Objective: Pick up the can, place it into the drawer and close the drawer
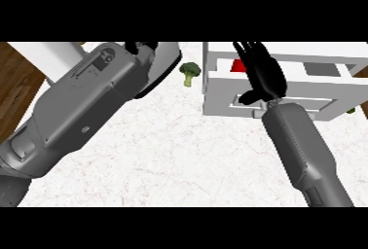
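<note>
Right hand: your right hand (260,73) lies over the open drawer (316,92), fingers stretched straight and released, curled round nothing.
Can: a red patch, the can (237,65), shows inside the drawer, just beside that hand on its left. The hand hides most of it, so you cannot tell whether it stands or lies.
Done: judging from this, the can is already in the drawer.
Left to do: lift your hand clear, then push the drawer shut.
Left hand: your left hand (141,47) is well left of the drawer. Only a sliver of black shows, so you cannot tell its state.
Broccoli: a green broccoli (189,72) lies on the counter (179,146) just left of the drawer.
</note>
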